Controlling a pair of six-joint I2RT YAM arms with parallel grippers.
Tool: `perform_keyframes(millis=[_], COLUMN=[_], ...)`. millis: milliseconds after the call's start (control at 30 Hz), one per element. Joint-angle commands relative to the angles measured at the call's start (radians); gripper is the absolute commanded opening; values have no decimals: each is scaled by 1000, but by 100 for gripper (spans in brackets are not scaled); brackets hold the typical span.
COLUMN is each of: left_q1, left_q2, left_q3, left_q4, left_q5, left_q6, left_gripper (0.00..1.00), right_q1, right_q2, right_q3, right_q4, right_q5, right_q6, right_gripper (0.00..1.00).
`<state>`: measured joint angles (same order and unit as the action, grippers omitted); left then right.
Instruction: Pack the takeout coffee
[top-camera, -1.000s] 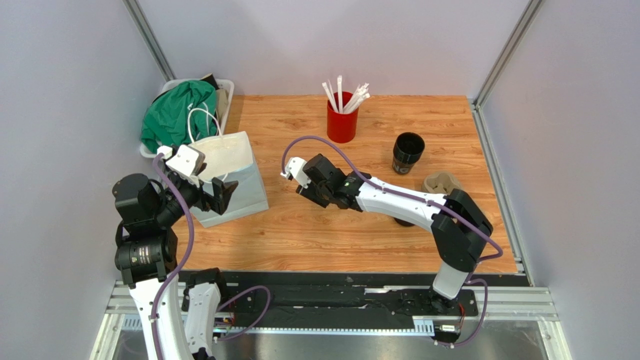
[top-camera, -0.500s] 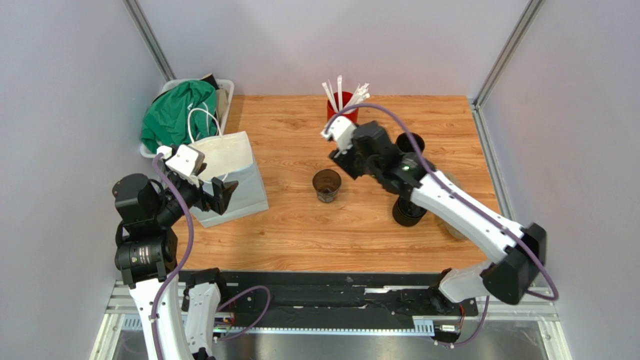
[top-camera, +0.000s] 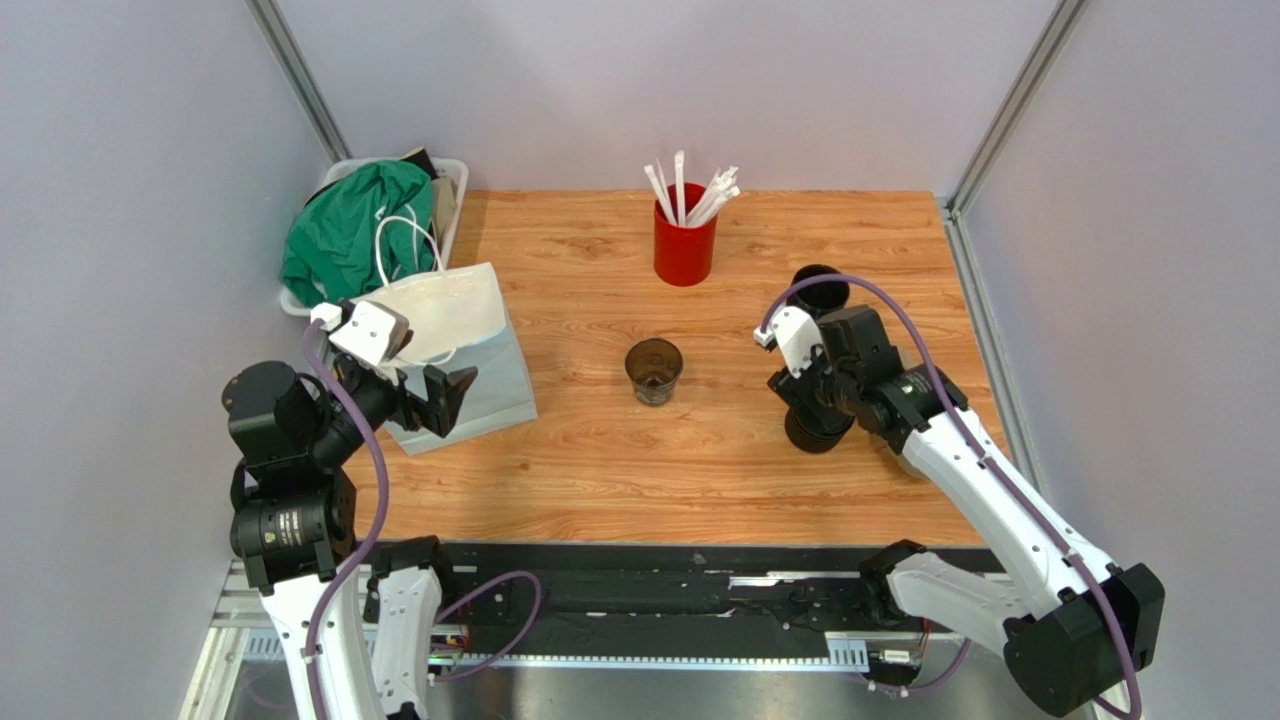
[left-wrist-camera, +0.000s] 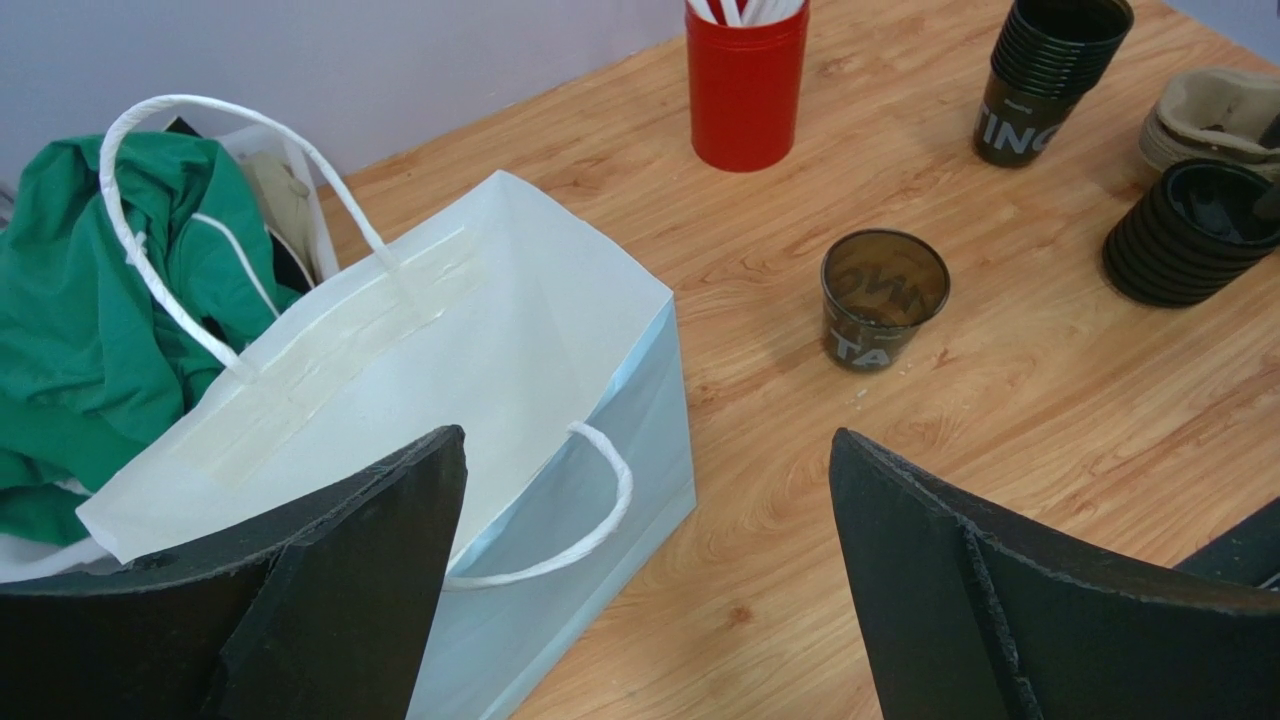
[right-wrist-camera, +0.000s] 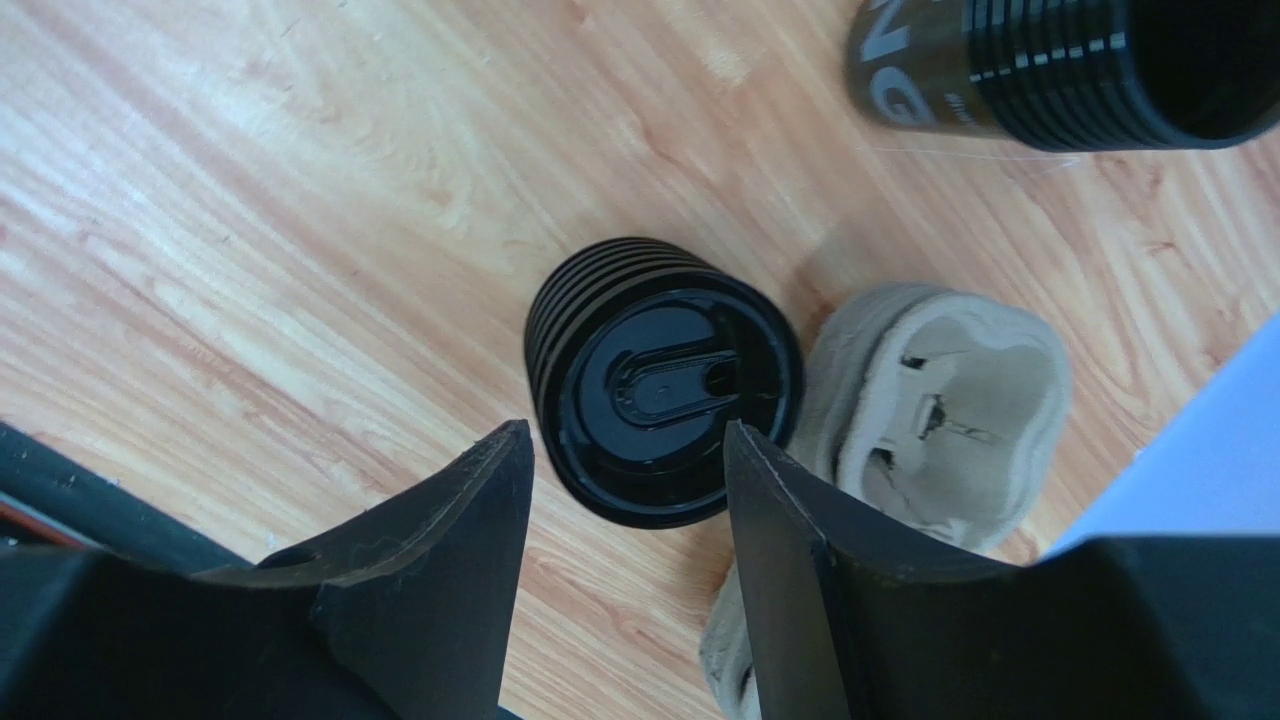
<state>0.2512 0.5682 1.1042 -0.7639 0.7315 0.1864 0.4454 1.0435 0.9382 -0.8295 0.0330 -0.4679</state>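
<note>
Risks grabbing several nested lids off the stack of lids (right-wrist-camera: 661, 383) or shoving the carrier (right-wrist-camera: 947, 390) beside it, with right gripper (right-wrist-camera: 628, 435) half-spread and empty above; left gripper (left-wrist-camera: 646, 437) wide apart, empty, by bag (left-wrist-camera: 496, 300).

Glossy plastic lids (right-wrist-camera: 661, 393) (wood table (right-wrist-camera: 226, 195)).

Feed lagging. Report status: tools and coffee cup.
Left tool open, by the paper bag. Right tool open, empty, above the lid stack. One cup upright mid-table, no lid. Pulp carrier right beside the stack.

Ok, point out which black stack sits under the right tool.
The stack of lids beside the pulp carrier; its top shows a sip slot. The other stack is open cups, farther off.
</note>
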Motion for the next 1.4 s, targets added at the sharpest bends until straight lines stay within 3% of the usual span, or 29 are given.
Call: perform_keyframes(millis=[0,667,1367], left_q1=[13,23,26], left_q2=[-21,-24,-19], left_q3=[-10,-26,-33], left_q4=[41,54,61], left_q5=[-1,12,14], left_q6=[-8,-18,-19], left_gripper=[99,99,99], right_q1=[-1,-1,-1], right_q2=[-45,0,38], right_q3=[-39,-159,-197], right_q4=[1,211,213], right_q5=[-62,16,-13], right_q6=[-35,5,0], right_gripper=[55,53,35])
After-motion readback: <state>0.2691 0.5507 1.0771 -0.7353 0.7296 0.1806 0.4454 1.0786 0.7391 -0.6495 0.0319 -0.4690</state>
